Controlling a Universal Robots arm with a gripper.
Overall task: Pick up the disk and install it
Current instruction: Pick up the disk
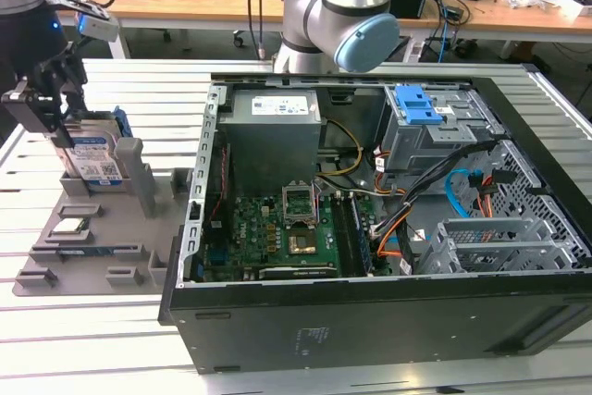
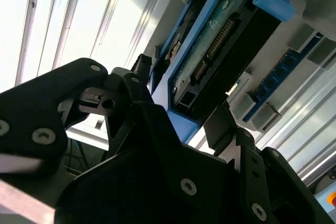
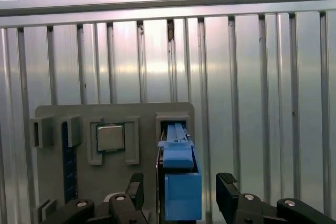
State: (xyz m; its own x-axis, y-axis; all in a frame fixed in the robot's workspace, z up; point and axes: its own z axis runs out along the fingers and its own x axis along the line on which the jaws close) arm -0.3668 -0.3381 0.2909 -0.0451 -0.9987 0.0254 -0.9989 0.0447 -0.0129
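- I logged the disk (image 1: 94, 158) standing on edge in a slot of the grey holder plate (image 1: 111, 238). The plate sat on the slatted counter (image 1: 102, 339), to the exterior view's left of the open computer case (image 1: 370, 321).
- The fingers (image 3: 229, 186) were spread apart, one on either side of the disk and gripping nothing.
- In the first wrist view I saw the disk edge-on, its blue bracket (image 3: 181, 182) between the two fingers. A strip of plate or counter showed on each side, so neither pad touched it.
- In the second wrist view the disk's connector edge (image 2: 210, 51) ran between the fingers, which flanked the near end of the bracket.
- In the exterior view the black wrist (image 1: 42, 90) hung just over the disk, with the fingers reaching down around its upper part.
- A small square silver chip (image 3: 110, 137) lay flat in its own recess on the same plate, beside the disk's slot and apart from the fingers.
- A blue latch plate (image 1: 416, 104) sat inside the case, well apart from the disk.
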